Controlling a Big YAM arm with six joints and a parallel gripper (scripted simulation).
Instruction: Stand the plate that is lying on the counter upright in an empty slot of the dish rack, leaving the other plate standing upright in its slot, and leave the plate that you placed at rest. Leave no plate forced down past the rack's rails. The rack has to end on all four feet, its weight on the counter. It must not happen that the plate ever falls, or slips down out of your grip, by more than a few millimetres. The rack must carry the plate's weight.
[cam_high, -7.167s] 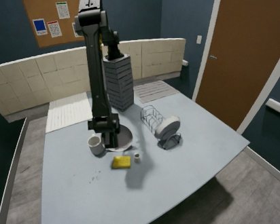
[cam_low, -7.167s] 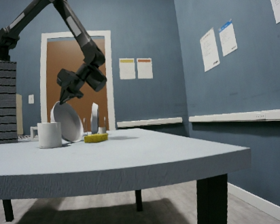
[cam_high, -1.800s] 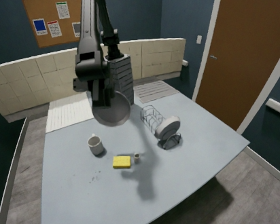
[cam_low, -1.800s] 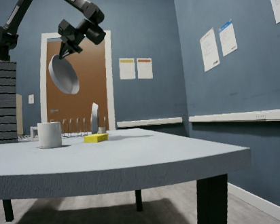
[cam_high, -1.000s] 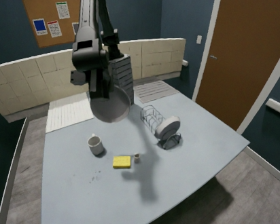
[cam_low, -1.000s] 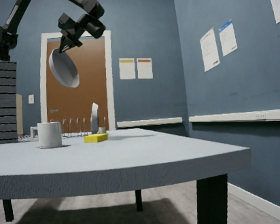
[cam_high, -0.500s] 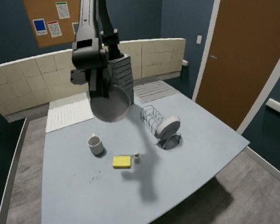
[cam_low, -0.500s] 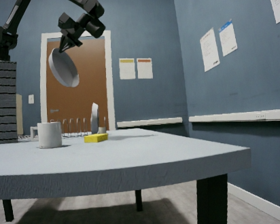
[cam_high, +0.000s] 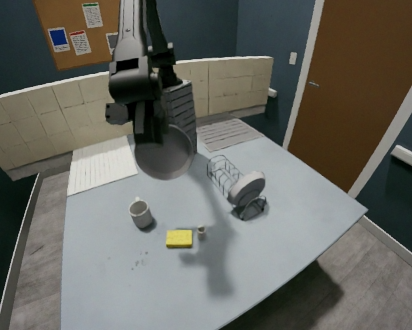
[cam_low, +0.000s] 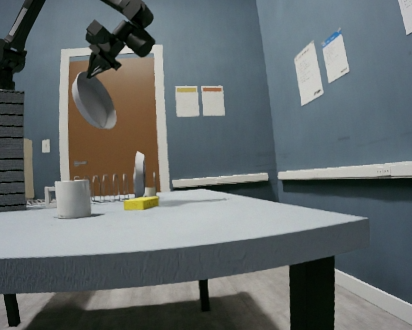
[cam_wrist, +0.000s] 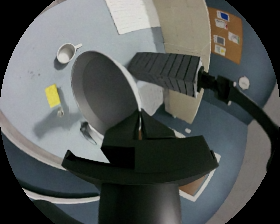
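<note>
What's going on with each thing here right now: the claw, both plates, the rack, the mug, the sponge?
Gripper: shut on the rim of a plate.
Held plate: in the air, tilted, hanging above the counter.
Other plate: standing on edge in the rack.
Rack: on the counter, other slots empty.
Mug: upright.
Sponge: lying flat.

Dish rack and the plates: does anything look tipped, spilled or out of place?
Nothing stands out. The rack sits level on the counter, one plate stands upright in an end slot, and the gripper holds the other plate tilted, high above the counter.
</note>
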